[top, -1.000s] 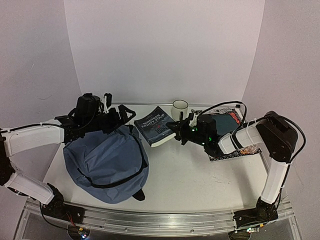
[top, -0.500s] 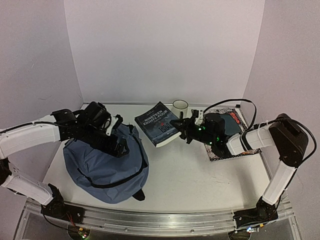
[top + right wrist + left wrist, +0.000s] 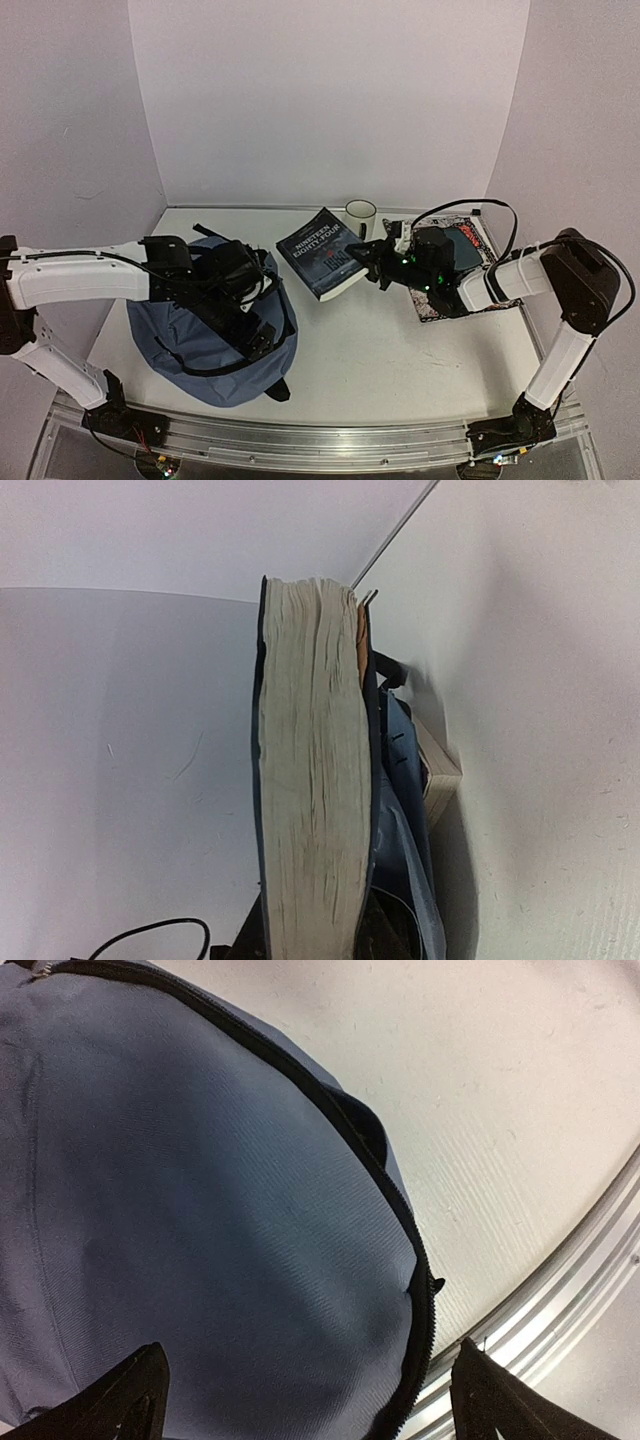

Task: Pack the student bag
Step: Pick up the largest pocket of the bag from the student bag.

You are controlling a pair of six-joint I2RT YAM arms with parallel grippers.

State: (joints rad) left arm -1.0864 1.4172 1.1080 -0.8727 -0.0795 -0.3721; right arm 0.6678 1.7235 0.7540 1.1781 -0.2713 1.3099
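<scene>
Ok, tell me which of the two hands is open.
The left hand, over the student bag: its fingers stand wide apart with nothing between them. The right hand is shut on the edge of the dark paperback.

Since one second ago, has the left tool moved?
Yes. The left tool went from the far end of the large slate-blue fabric backpack, level with the white mug, to its near right side.
</scene>
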